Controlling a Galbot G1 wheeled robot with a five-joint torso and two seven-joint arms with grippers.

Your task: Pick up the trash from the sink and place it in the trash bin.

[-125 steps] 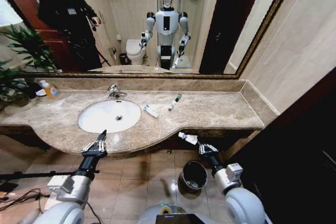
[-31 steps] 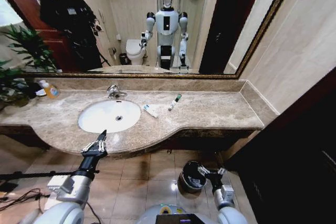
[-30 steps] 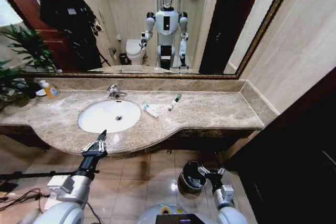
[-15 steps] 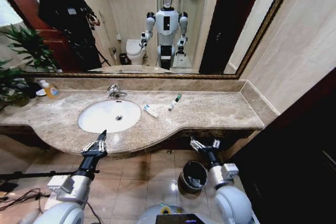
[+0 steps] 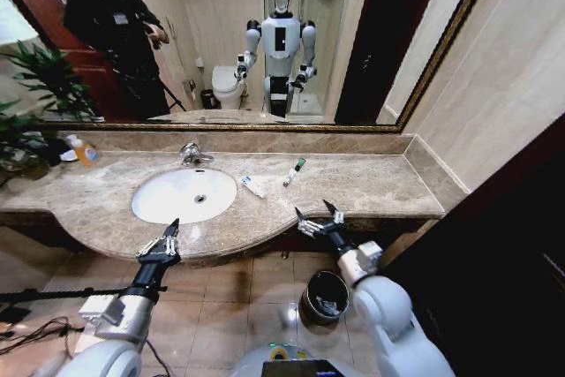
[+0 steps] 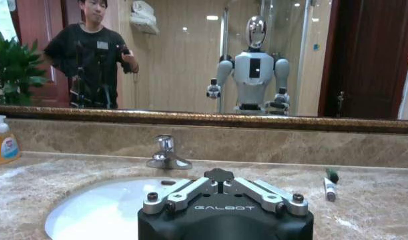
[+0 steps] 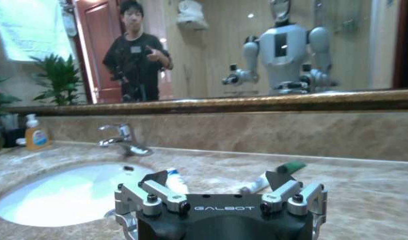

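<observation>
The oval white sink (image 5: 163, 205) is set in the marble counter. Two small white tubes lie on the counter to its right: one with a blue end (image 5: 253, 186) (image 7: 174, 180) and one with a green end (image 5: 294, 171) (image 7: 279, 173) (image 6: 330, 185). My right gripper (image 5: 313, 211) (image 7: 217, 186) hovers open and empty at the counter's front edge, just short of the tubes. The dark round trash bin (image 5: 311, 293) stands on the floor below it, with something pale inside. My left gripper (image 5: 166, 237) (image 6: 219, 176) is shut, held at the counter edge in front of the basin.
A chrome faucet (image 5: 192, 154) (image 7: 124, 137) stands behind the basin, and a yellow-orange soap bottle (image 5: 84, 151) (image 6: 0, 142) sits at the far left beside a plant. A mirror backs the counter. Dark panels close off the right side.
My right gripper has risen from above the bin up to the counter edge, open and empty. The white packet it held earlier is gone from it. The left arm has stayed still.
</observation>
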